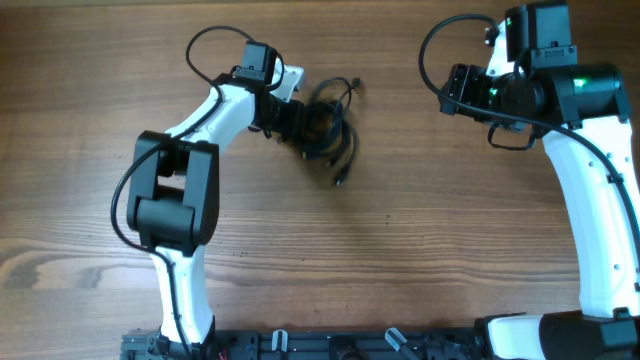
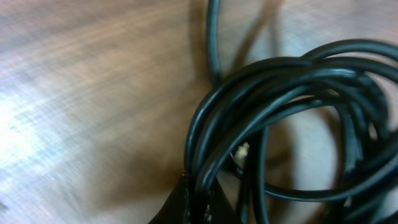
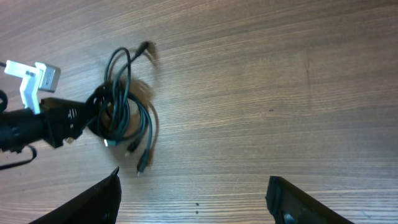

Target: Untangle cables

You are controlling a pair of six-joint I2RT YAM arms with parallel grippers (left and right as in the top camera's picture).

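Note:
The cables [image 1: 330, 125] are one knotted bundle of thin black cords on the wooden table, back centre, with a plug end trailing toward the front. My left gripper [image 1: 298, 122] is shut on strands at the bundle's left edge. In the left wrist view the cables [image 2: 292, 118] fill the right half as looped cords, pinched between the jaws [image 2: 200, 196] at the bottom. My right gripper [image 1: 458, 90] hovers open and empty to the right of the bundle. In the right wrist view its fingers [image 3: 194, 190] are wide apart, with the cables [image 3: 127, 115] far off at the left.
The wooden table [image 1: 400, 240] carries nothing else. A black rail [image 1: 330, 345] runs along the front edge by the arm bases. Thick black wires are fixed to both white arms.

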